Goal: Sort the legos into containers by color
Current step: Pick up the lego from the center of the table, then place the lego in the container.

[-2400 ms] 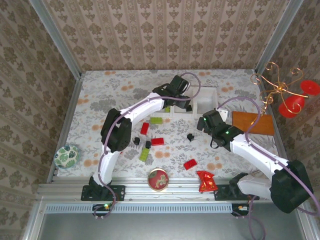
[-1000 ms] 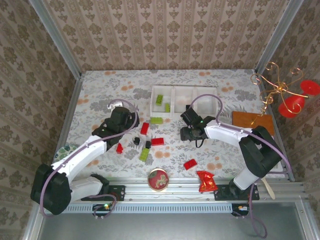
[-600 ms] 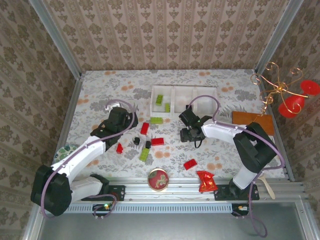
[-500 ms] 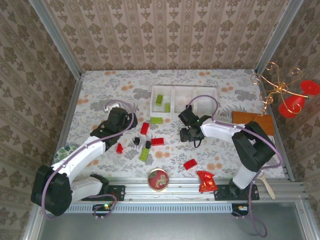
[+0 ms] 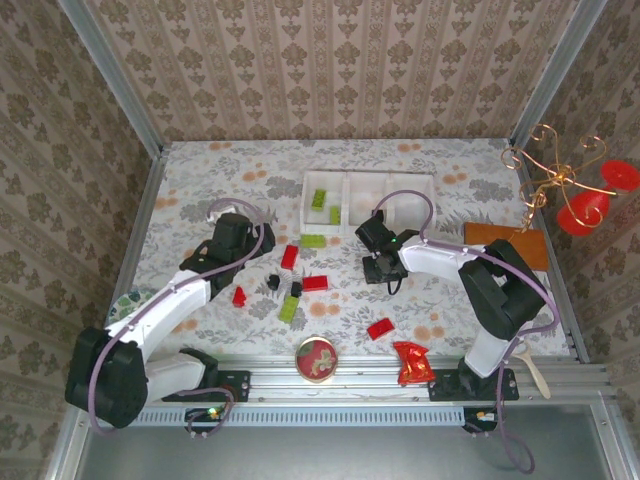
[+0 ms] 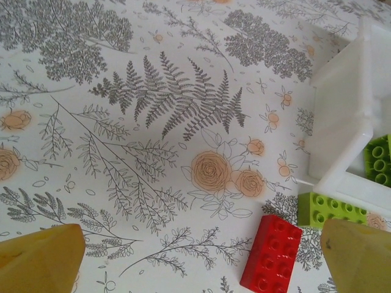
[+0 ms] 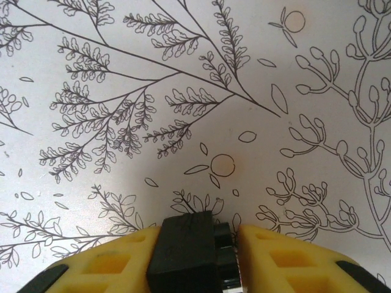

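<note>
Hovering well above the cloth (image 5: 190, 190) at the table's 9 o'clock side, the left gripper (image 5: 255, 238) is held with its fingers (image 6: 43, 259) spread wide and nothing between them, a stance suited to a descent onto a brick. In its wrist view a red brick (image 6: 270, 253) is seen at 5 o'clock, inside the open span but nearer the right finger, so it is judged the likely target. A green brick (image 6: 333, 210) is set just beyond it at 4 o'clock, close against the corner of the tray (image 6: 342, 122).

From above, more loose legos (image 5: 316, 283) are scattered around the table's centre, with red, green and black mixed. The tray is placed at 12 o'clock, and two green pieces (image 5: 318, 198) are lodged in its left compartment, which marks that cell as the green one.

At 3 o'clock of the loose pile, the right gripper (image 5: 382, 268) is pointed down, and a black brick (image 7: 183, 247) is pinched at its very tips, across the studded face and the underside. Whether the brick is lifted off the cloth cannot be told. The pick is judged made, with the carry to another cell, at the gripper's 12 o'clock, yet to be done. So tiny a piece could be twisted out by a quick swing.
</note>
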Action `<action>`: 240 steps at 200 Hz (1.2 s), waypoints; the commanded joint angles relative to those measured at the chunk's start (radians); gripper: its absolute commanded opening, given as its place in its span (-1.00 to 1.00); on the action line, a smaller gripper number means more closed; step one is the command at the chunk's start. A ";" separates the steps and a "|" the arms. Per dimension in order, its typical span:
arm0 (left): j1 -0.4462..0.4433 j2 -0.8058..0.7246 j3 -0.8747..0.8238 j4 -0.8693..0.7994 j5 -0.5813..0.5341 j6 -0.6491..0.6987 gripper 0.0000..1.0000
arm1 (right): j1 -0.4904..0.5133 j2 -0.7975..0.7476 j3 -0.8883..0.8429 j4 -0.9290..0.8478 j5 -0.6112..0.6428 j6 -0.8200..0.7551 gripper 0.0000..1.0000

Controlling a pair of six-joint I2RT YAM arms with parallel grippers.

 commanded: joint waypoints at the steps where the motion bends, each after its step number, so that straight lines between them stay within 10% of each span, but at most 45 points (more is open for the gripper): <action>1: 0.023 0.009 -0.011 0.028 0.030 -0.033 1.00 | 0.008 0.001 0.020 -0.018 -0.019 0.002 -0.33; 89: 0.042 0.039 0.002 0.039 0.064 -0.026 0.99 | 0.006 -0.085 0.163 -0.009 0.124 0.016 -0.61; 240: 0.066 0.053 0.006 0.019 0.110 -0.013 1.00 | -0.059 0.219 0.575 -0.072 0.258 -0.015 -0.70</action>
